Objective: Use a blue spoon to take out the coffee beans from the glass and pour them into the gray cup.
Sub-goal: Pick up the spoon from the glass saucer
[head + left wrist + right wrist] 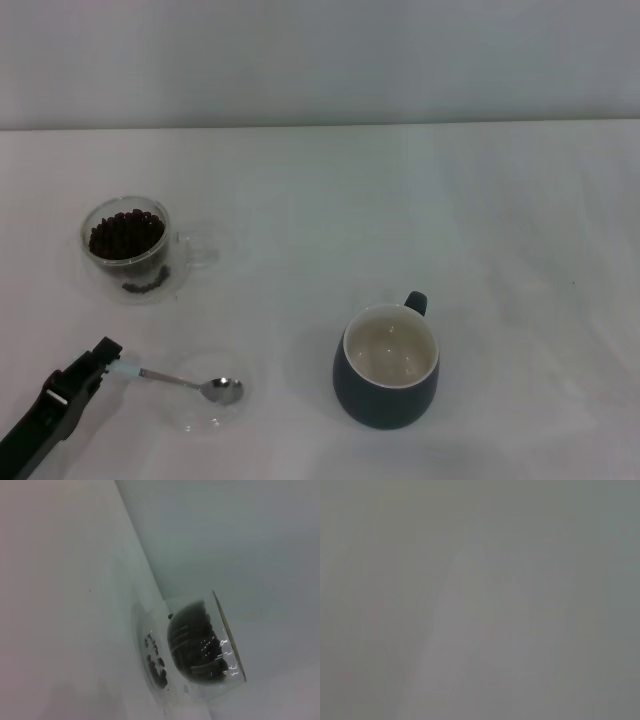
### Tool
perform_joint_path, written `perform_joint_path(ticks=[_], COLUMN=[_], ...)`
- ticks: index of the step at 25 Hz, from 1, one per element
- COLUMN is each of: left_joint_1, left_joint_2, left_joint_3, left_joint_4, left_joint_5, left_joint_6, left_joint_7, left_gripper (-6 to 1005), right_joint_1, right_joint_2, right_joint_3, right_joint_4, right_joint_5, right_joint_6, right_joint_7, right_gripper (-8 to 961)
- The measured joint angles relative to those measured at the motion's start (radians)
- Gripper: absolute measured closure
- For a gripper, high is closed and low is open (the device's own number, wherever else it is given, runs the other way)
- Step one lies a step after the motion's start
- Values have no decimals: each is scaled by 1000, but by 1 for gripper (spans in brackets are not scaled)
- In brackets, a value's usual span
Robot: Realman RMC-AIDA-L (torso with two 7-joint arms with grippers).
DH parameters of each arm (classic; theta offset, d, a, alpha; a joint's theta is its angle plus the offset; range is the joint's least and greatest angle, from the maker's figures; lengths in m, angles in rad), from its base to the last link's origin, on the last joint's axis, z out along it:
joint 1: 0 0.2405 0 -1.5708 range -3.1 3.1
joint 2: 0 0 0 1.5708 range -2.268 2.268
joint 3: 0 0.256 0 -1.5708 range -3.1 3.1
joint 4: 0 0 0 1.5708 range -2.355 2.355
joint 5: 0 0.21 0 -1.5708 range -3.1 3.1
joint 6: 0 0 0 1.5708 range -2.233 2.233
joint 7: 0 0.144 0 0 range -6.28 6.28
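White tabletop (500,220) is carrying everything; lower left, the left gripper (108,360) is closing on the blue spoon (185,381) (bowl over a clear dish (205,415)).

The glass (128,247) is a clear round cup with a see-through handle on its side. It stands upright on the white table, far back on the left. Inside it sits a heap of dark coffee beans (126,234). The blue spoon (185,382) lies nearer, its shiny bowl resting over a low clear dish and its pale blue handle end pointing left. The gray cup (388,367) stands upright to the right, dark outside, creamy white inside and empty, handle pointing away.
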Motion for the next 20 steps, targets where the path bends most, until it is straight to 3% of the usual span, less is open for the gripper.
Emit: perform_joint_path(ticks=[10,14,20], left_joint_1=[4,10,55], left_joint_2=[4,10,15], left_joint_3=[-3,1,6], left_joint_4=[7,24,166], left_joint_5=[-8,-9,4], left_joint_6=[20,59,128], left_joint_7=[-18,-20,-56], left_gripper=[863,863,863], right_joint_1=[2,3,5], right_joint_2=[0,0,1], right_joint_3=[1,1,-5], right_joint_4=[1,1,1], right_joint_5=[0,0,0], right_joint_6=[2,3,1], right_joint_7=[-3,-3,-3], right_gripper=[421,421,422])
